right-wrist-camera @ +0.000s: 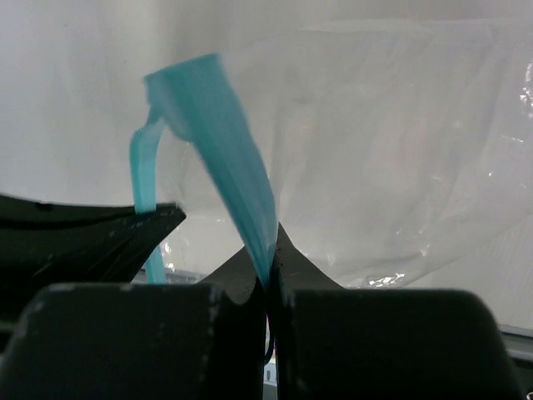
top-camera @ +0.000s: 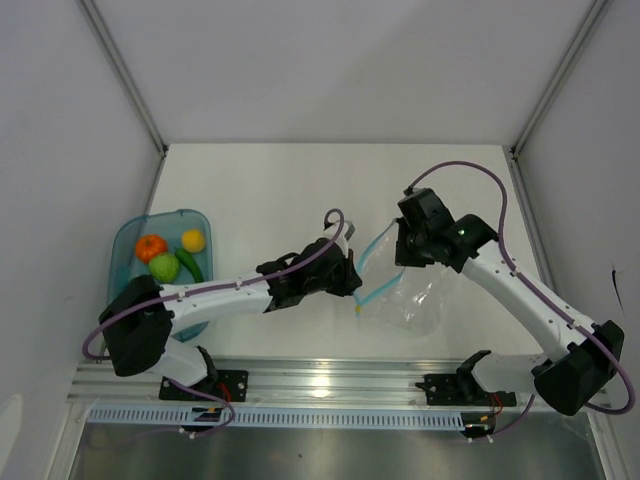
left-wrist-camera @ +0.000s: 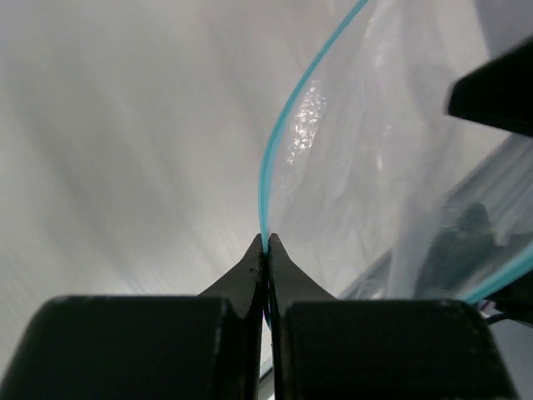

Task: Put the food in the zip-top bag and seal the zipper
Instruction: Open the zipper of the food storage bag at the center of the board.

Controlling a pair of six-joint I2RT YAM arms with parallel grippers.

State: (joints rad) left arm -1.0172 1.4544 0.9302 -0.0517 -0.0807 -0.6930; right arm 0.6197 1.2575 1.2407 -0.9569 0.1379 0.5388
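From above, my left hand point(top-camera: 355, 288) and right hand point(top-camera: 398, 255) each pinch the zipper point(top-camera: 372, 258) of the zip-top bag point(top-camera: 418, 300) at mid-tabletop point(top-camera: 270, 190). The food point(top-camera: 165, 255) lies in the teal tray point(top-camera: 122, 245), well apart. In my left wrist view, the jaws are closed on the blue strip. My right wrist view shows the same, with the strip twisted above.

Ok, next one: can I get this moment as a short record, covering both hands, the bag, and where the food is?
left hand: shut on the zipper
right hand: shut on another part of the zipper
zip-top bag: held at its mouth by both hands; no food visible inside
food: in the teal tray, beside the left arm's base
seal: not yet done; mouth looks parted
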